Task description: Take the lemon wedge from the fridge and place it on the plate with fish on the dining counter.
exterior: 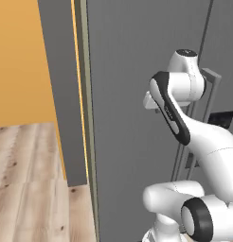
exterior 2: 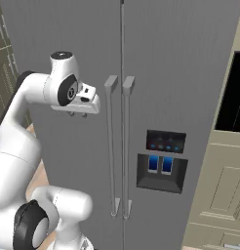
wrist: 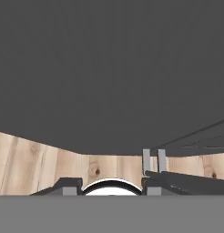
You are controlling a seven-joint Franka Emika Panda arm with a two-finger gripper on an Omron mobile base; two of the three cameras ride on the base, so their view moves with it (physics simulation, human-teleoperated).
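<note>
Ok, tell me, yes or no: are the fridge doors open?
No: in the right base view both doors of the fridge sit flush and shut, their bar handles side by side.

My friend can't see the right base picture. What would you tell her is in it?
A tall grey fridge stands with both doors shut, two long bar handles meeting at the middle and a dark dispenser panel on the right door. The robot's white arm holds its tool near the left door.

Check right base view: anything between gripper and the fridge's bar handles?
Nothing: bare grey door of the fridge between gripper and bar handles, right base view.
</note>
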